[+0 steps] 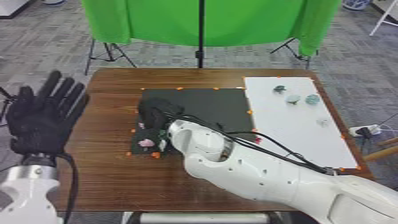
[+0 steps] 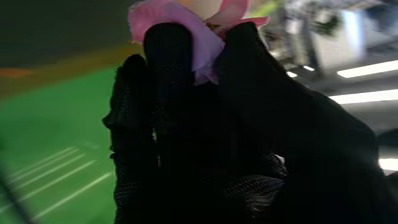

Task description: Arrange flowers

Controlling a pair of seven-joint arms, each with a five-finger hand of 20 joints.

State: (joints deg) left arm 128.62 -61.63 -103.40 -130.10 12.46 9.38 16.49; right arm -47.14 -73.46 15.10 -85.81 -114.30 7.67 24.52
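With the pink flower (image 2: pixel 205 44) pinched in my right hand (image 1: pixel 158 111) over the dark mat (image 1: pixel 218 104) and my left hand (image 1: pixel 41 122) open, I judge this arrangement unfinished, the pale-green pieces (image 1: pixel 312 99) on the white sheet (image 1: pixel 289 114) likely left to place.

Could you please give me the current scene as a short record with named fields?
Right robot hand: over the black mat's left part, pinching a pink flower
Left robot hand: open, fingers straight, at the table's left side
Black mat: on the wooden table, left of the white sheet
White sheet: bears small greenish pieces
Backdrop: green cloth
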